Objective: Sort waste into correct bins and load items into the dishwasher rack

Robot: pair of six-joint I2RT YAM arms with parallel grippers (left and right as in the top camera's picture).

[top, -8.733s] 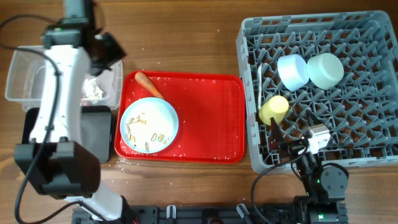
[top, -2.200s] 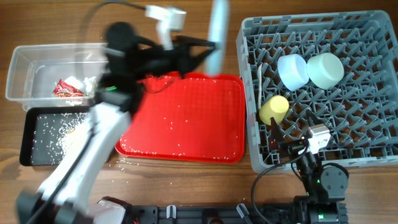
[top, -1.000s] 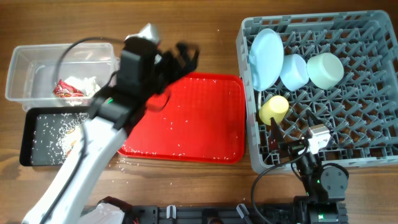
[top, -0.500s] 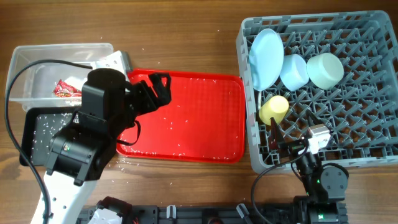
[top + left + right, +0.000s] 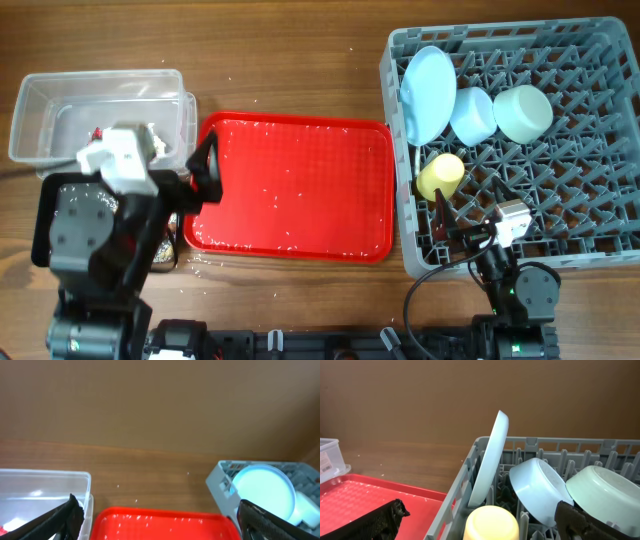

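Note:
The grey dishwasher rack point(image 5: 600, 250) holds the light-blue plate point(image 5: 428, 80) upright at its left side, the light-blue bowl point(image 5: 470, 115), the pale green bowl point(image 5: 522, 112) and the yellow cup point(image 5: 440, 176). The clear tub point(image 5: 60, 90) holds the red wrapper point(image 5: 98, 133), mostly hidden by my left arm. The arm also covers most of the black tray point(image 5: 42, 215). My left gripper point(image 5: 200, 178) is open and empty over the red tray's left edge. My right gripper point(image 5: 455, 228) is open and empty at the rack's front, near the cup point(image 5: 490, 522).
The flat red tray point(image 5: 300, 185) lies between the bins and the rack, dotted with rice grains. More grains lie on the wood at its front edge. The left wrist view shows the tub point(image 5: 45, 490), red tray point(image 5: 165, 522) and plate point(image 5: 265, 492).
The plate has gone from the red tray to stand upright in the rack. My left arm let it go and drew back left to the bins. The right arm has not moved.

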